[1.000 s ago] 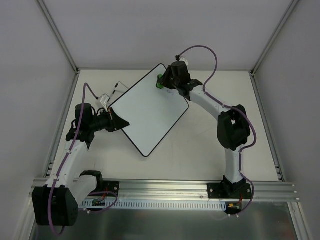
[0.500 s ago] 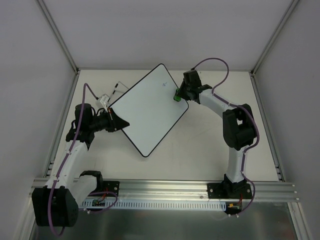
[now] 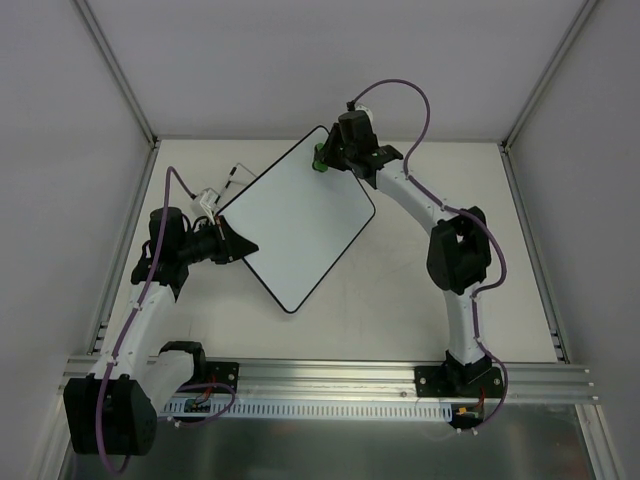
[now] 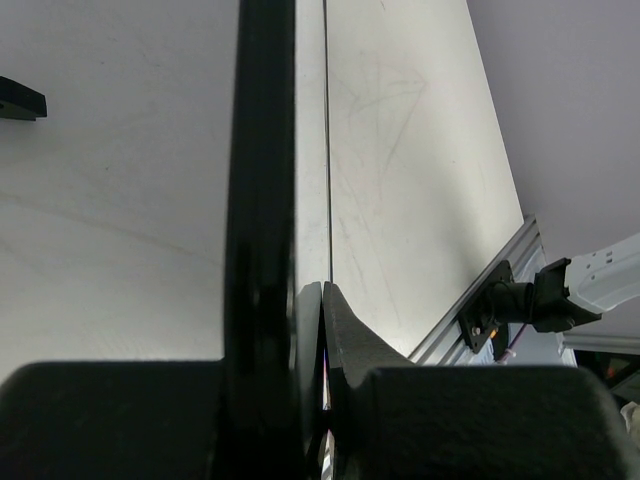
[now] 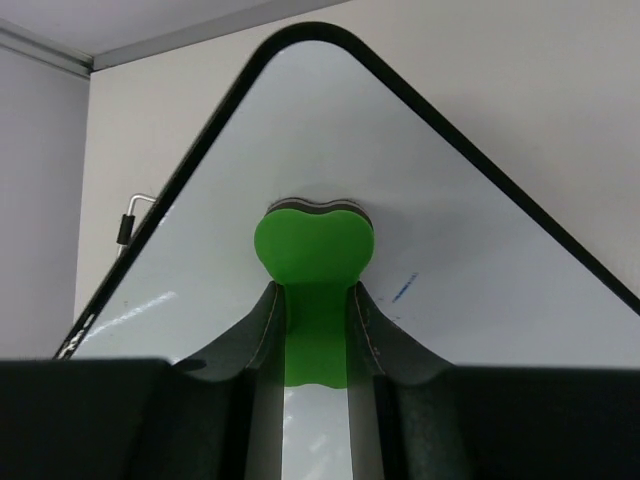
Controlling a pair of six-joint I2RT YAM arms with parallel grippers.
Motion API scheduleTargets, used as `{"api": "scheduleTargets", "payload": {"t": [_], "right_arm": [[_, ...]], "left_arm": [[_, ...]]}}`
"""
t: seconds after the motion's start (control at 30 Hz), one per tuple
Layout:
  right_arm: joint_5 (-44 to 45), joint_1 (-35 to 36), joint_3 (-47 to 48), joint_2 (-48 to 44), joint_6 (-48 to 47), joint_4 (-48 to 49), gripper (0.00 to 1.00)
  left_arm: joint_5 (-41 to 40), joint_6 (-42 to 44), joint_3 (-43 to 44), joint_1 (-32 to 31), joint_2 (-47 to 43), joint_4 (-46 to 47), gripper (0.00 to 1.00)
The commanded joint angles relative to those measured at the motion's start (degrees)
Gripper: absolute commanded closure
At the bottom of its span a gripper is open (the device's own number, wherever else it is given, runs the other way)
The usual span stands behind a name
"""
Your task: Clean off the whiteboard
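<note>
The whiteboard point(image 3: 298, 225) is held up turned cornerwise above the middle of the table point(image 3: 400, 300), with a short blue mark point(image 5: 403, 289) showing near its far corner. We are pinching its left edge in our left gripper point(image 3: 243, 249). Our right gripper point(image 5: 315, 305) is clamping a green eraser point(image 5: 313, 245) and holding it against that far corner.

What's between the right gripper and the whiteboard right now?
The green eraser: the right gripper is shut on it, and it rests on the whiteboard near its far corner, as the right wrist view shows. A small blue mark lies beside it.
</note>
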Motion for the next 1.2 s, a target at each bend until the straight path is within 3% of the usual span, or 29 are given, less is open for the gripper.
{"api": "scheduleTargets", "payload": {"t": [0.0, 0.33, 0.57, 0.77, 1.17], "right_arm": [[-1.3, 1.4, 2.3, 1.8, 0.0, 2.8, 1.0], [-0.1, -2.7, -13.7, -1.1, 4.5, 10.1, 1.0], [-0.1, -6.0, -17.0, -1.1, 4.4, 10.1, 1.0], [-1.4, -4.8, -15.9, -1.1, 3.9, 10.0, 1.0], [-2.3, -0.1, -0.7, 3.0, 1.7, 9.5, 1.0]], "left_arm": [[6.1, 5.1, 1.5, -1.2, -1.7, 0.7, 1.0], [6.2, 5.5, 1.7, -1.2, -1.8, 0.5, 1.0], [6.3, 5.8, 1.8, -1.2, -1.7, 0.5, 1.0], [6.2, 5.8, 1.8, -1.2, -1.8, 0.3, 1.0], [6.7, 5.8, 1.8, -1.2, -2.1, 0.2, 1.0]]}}
